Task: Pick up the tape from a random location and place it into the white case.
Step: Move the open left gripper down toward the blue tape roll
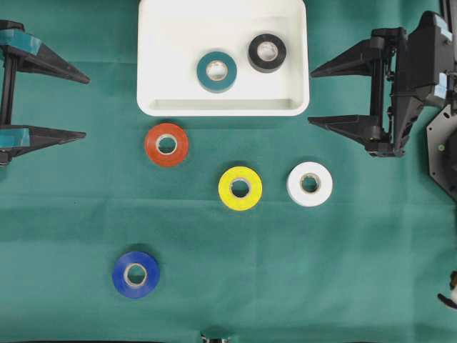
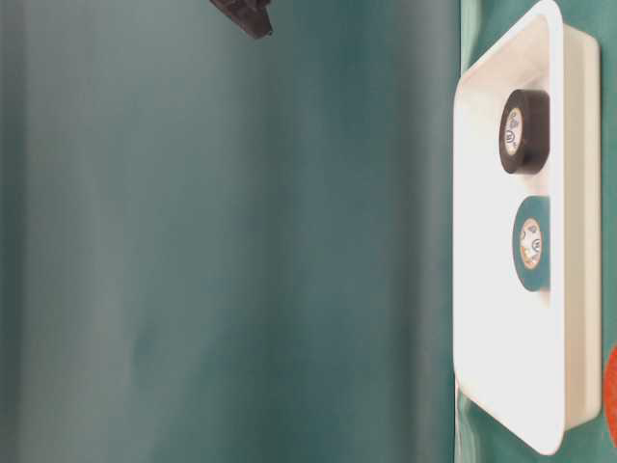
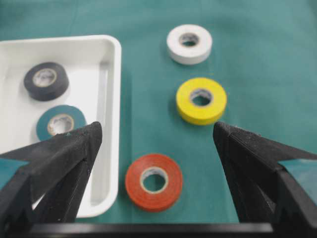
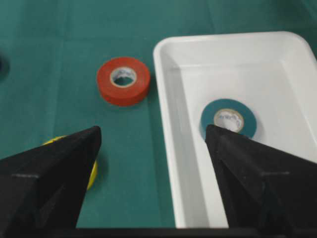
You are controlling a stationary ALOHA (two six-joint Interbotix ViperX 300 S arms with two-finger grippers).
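Green-clothed bench (image 1: 357,271): both tools, left tool (image 1: 75,103) and right tool (image 1: 321,96), are spread wide and empty; the shallow white plastic case (image 1: 153,57) could be clipped if the right tool is misaligned.

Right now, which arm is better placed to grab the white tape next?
Right, probably. The right gripper is open and empty, beside the white case, on the white tape's side. The left gripper is open too, but across the table.
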